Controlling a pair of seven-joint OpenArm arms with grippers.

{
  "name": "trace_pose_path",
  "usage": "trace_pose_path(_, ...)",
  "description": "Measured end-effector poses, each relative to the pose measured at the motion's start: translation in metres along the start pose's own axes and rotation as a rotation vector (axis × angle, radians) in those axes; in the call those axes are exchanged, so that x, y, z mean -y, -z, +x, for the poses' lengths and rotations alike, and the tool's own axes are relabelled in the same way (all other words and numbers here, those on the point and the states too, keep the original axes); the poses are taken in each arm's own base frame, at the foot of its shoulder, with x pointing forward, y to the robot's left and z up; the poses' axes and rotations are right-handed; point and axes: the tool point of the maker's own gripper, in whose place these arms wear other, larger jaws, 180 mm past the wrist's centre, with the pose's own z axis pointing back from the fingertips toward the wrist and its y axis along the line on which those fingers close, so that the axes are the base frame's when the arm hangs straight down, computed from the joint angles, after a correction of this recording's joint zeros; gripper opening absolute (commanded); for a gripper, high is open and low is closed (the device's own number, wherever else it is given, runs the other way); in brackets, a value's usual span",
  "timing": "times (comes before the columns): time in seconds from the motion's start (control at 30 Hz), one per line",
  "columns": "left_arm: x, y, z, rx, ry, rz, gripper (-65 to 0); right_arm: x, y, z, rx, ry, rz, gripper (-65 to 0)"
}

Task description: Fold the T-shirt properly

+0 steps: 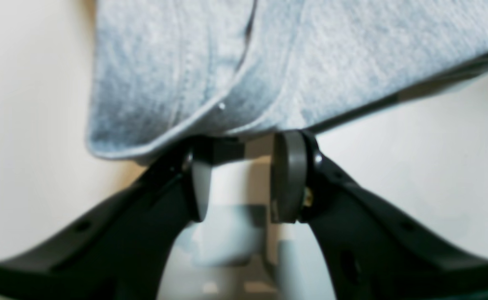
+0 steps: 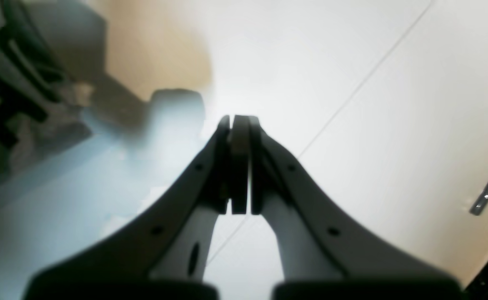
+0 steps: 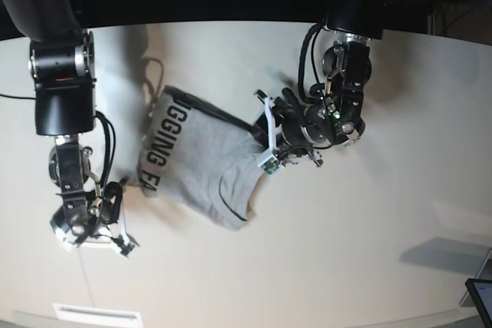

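L gripper [image 1: 237, 166] fingers stood apart w/ T-shirt [image 1: 235, 66] hem at the tips, likely lining up a grab; R gripper [image 2: 239, 137] pinched closed, empty, moving.

Base view: high overhead, facing down on the whole worktop [image 3: 361, 251], both arms and the T-shirt [image 3: 201, 167] in frame. Left wrist view: very near, looking along the left gripper [image 1: 237, 175] at the shirt's hem, blurred. Right wrist view: close above bare worktop, along the right gripper [image 2: 238, 164]; the shirt's lettering shows at its left edge.
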Motion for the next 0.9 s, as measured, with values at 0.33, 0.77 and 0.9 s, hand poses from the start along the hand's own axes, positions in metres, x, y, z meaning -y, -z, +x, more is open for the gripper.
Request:
trace_pose_path(0.33, -0.003, -0.001, 0.000, -0.004, 0.000, 0.006, -41.0, -0.029, 0.024, -0.010, -0.032, 0.014, 0.100, -64.9)
trace_pose_path(0.77, -0.004, -0.001, 0.000, -0.005, -0.004, 0.009, -41.0, -0.038, 0.023, -0.009, -0.035, 0.123, 0.152, -64.9)
trace_pose_path(0.9, -0.005, -0.001, 0.000, -0.005, -0.004, 0.012, -41.0, -0.051, 0.028, -0.018, -0.049, 0.123, 0.175, -64.9)
